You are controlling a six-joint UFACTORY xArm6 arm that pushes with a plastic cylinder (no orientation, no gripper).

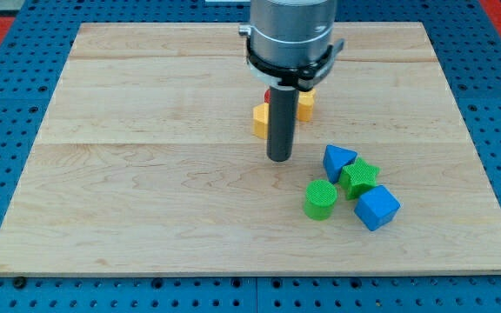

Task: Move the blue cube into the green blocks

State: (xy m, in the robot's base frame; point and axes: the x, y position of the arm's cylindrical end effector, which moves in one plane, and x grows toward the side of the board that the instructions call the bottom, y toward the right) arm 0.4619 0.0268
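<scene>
The blue cube (377, 207) lies at the lower right of the board, touching the green star block (358, 177) just above and left of it. The green cylinder (320, 199) stands to the left of the cube, with a small gap between them. A blue triangular block (337, 161) touches the star block's upper left. My tip (280, 159) rests on the board, up and to the left of this cluster, apart from every block in it.
Behind the rod lie a yellow block (260, 121), a second yellow block (305, 103) and a red block (268, 94), mostly hidden. The wooden board (146, 174) extends well beyond the cube's lower right; blue pegboard surrounds it.
</scene>
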